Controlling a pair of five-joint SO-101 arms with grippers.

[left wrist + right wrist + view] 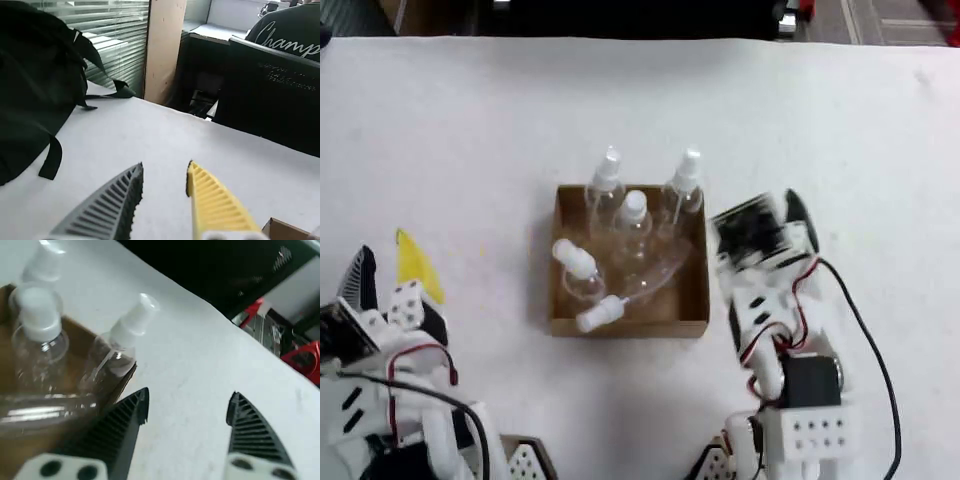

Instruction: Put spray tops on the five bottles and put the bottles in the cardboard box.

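Observation:
The cardboard box (697, 300) sits mid-table and holds several clear bottles with white spray tops. Three stand along its far side, such as one bottle (607, 187). Another stands at the near left (578, 270), and one lies tilted across the front (645, 282). My right gripper (770, 212) is just right of the box, open and empty. In the right wrist view its fingers (189, 400) frame bare table beside the box corner (80, 332) and a capped bottle (117, 350). My left gripper (388, 270), with one yellow and one black finger, stands open and empty at the table's near left (165, 172).
White table (820, 120) spreads all round the box. A black cable (865, 340) loops beside the right arm. At the table's far left lies a black bag (35, 90), and beyond the far edge is dark furniture (270, 95).

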